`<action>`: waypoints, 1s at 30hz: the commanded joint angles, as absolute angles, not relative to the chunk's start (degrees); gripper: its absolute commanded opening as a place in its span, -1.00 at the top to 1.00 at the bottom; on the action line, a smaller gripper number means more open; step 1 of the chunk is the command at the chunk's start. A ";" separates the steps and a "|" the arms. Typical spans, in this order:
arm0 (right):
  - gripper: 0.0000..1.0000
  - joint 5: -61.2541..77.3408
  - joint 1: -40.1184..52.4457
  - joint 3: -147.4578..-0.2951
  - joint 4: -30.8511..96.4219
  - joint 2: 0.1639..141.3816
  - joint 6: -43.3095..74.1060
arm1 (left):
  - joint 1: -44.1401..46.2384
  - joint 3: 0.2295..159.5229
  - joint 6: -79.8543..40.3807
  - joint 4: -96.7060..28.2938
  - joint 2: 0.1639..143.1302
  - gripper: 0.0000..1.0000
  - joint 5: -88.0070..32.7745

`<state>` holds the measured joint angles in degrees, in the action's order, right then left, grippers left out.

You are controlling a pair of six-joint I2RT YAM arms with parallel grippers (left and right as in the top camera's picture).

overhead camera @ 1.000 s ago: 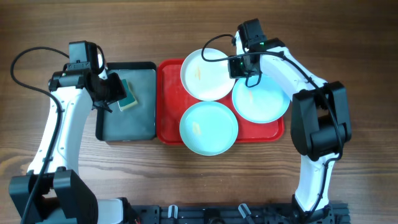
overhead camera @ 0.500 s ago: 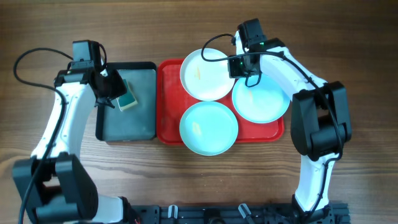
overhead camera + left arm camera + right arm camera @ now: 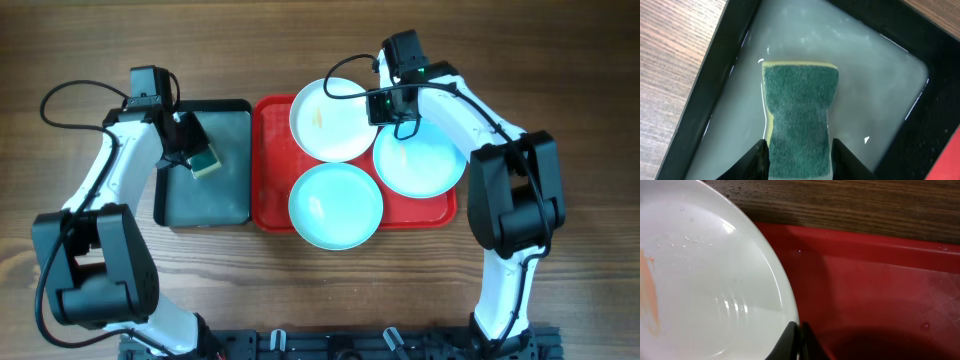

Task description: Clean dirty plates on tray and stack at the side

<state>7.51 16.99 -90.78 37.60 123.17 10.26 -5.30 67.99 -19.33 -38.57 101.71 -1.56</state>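
Note:
A red tray (image 3: 268, 190) holds three plates: a white plate (image 3: 330, 120) at the back, an aqua plate (image 3: 335, 205) in front and a second aqua plate (image 3: 420, 160) to the right. My right gripper (image 3: 393, 118) is shut on the white plate's right rim; in the right wrist view its fingertips (image 3: 799, 341) pinch the edge of the white plate (image 3: 700, 280), which carries an orange smear (image 3: 650, 295). My left gripper (image 3: 800, 160) is part open over the green-and-yellow sponge (image 3: 800, 110), one finger at each side.
The sponge (image 3: 206, 160) lies in cloudy water in a black-rimmed grey tray (image 3: 205, 200) just left of the red tray. Brown wooden table (image 3: 320, 30) surrounds both trays. The red tray's floor (image 3: 880, 290) shows under the right gripper.
The left arm swung toward the back and its jaws came down toward the sponge, narrowing a little. The right arm and the plates have not moved.

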 commanded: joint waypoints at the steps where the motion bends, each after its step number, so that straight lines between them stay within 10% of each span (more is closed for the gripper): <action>1: 0.91 8.43 17.08 -91.15 37.32 123.52 10.87 | -5.08 67.57 -15.75 -38.13 102.56 0.27 -1.02; 30: 0.91 8.43 17.08 -91.15 37.39 123.52 10.87 | -4.71 62.57 -15.18 -33.32 106.13 0.34 -0.99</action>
